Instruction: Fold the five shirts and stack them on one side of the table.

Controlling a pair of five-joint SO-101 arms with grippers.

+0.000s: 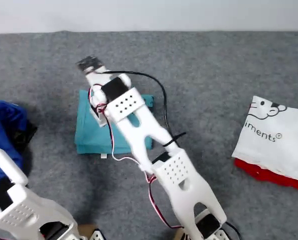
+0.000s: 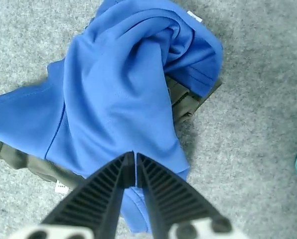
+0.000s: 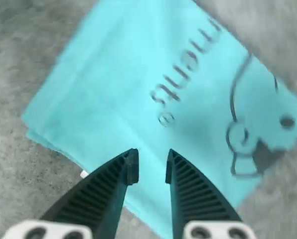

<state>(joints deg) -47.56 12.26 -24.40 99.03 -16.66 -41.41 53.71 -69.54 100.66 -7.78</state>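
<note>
Tabletop [image 1: 214, 65] was covered in grey, felt-like material. The teal shirt [image 1: 91, 130] lay left of centre in the high view, folded to a neat rectangle with stacked layers visible along its near edge and a small white tag [image 1: 103, 156] poking out there. The right wrist view showed the same teal shirt [image 3: 138, 74] flat and smooth, with dark lettering and a cartoon animal outline printed on its top face and the tag [image 3: 83, 174] at the edge. The right arm [image 1: 139, 125] stretched across this shirt. The right hand [image 3: 151, 167] hung over its middle, released, with a clear gap between the two ribbed black fingers and nothing between them. At the far left edge of the tabletop sat the blue shirt [image 1: 4, 122], unfolded and bunched. In the left wrist view the blue shirt [image 2: 113, 89] was a crumpled heap with deep folds and a hemmed edge rolled over on top, lying on an olive garment [image 2: 186, 102] that stuck out from under it on two sides. The left hand [image 2: 135, 159] was above the blue cloth, clenched, with only a sliver between the fingertips. Whether any fabric was caught there could not be told. The left arm [image 1: 19, 210] sat at the lower left of the high view. At the right edge, well apart from the teal shirt, a folded white shirt [image 1: 274, 137] with dark print lay on top of a red shirt [image 1: 269, 175], whose edge showed along the near side.
</note>
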